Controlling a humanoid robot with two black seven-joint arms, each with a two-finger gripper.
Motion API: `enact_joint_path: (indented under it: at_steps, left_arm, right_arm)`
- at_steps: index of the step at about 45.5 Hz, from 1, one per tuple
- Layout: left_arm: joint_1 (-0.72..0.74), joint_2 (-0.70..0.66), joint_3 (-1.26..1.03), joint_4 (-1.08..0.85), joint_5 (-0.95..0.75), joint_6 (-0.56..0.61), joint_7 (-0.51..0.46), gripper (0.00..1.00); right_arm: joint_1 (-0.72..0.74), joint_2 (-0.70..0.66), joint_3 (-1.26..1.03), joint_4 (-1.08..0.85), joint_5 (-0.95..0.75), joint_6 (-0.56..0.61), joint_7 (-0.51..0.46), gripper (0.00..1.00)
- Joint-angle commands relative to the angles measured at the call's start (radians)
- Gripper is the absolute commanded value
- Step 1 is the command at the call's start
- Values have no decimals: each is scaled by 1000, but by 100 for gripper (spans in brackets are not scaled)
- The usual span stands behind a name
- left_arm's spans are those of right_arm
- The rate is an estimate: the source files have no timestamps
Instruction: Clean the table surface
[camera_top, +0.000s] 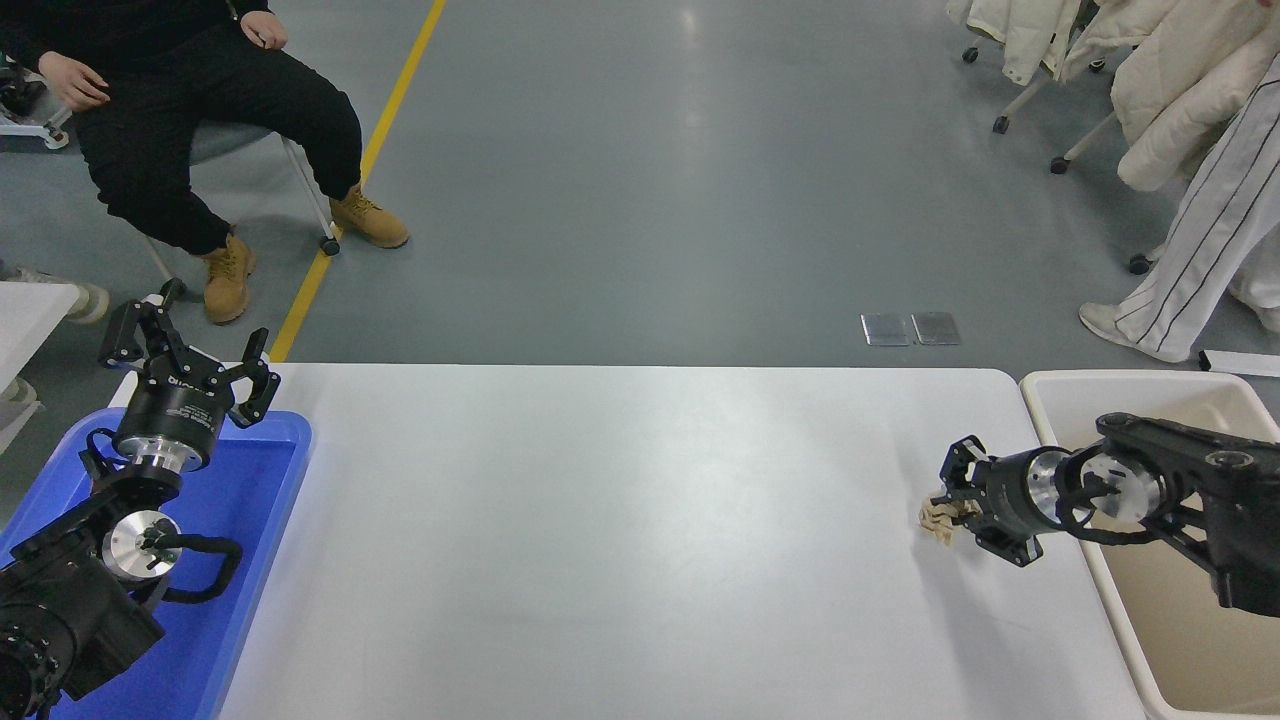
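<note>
The table surface (620, 520) is a wide matte white top with rounded corners. A small crumpled beige wad of paper (936, 519) sits near its right edge. My right gripper (950, 512) comes in from the right, just left of the beige bin, and is shut on the wad, holding it at or just above the table. My left gripper (190, 360) is parked at the lower left over the blue tray, fingers open and empty.
A blue plastic tray (255, 480) lies at the table's left end under my left arm. A beige rectangular bin (1150, 388) stands off the right end. A person (200, 90) sits at the far left. Another person's striped trouser legs (1190, 250) are at the far right.
</note>
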Motion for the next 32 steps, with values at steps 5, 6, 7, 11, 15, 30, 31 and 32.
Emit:
enact_joint_path:
  at_steps: [5, 6, 7, 11, 15, 30, 31, 32]
  left_arm:
    - [0, 0, 0, -1, 0, 0, 0, 100]
    - [0, 0, 0, -1, 0, 0, 0, 100]
    - [0, 0, 0, 0, -1, 0, 0, 100]
    - [0, 0, 0, 0, 0, 0, 0, 100]
    - [0, 0, 0, 0, 0, 0, 0, 100]
    - [0, 0, 0, 0, 0, 0, 0, 100]
    - [0, 0, 0, -1, 0, 0, 0, 100]
    - [0, 0, 0, 0, 0, 0, 0, 100]
  right_arm:
    - [91, -230, -17, 289, -93, 1, -11, 0]
    - [97, -250, -20, 309, -100, 1, -17, 0]
    - [104, -270, -25, 329, -104, 1, -20, 0]
    - [141, -355, -56, 412, -106, 6, -31, 0]
    - [196, -436, -98, 496, -133, 33, -33, 0]
    - [374, -692, -148, 619, -235, 244, -57, 0]
    - [382, -703, -146, 619, -244, 257, -59, 0]
    - [390, -714, -146, 619, -251, 273, -59, 0]
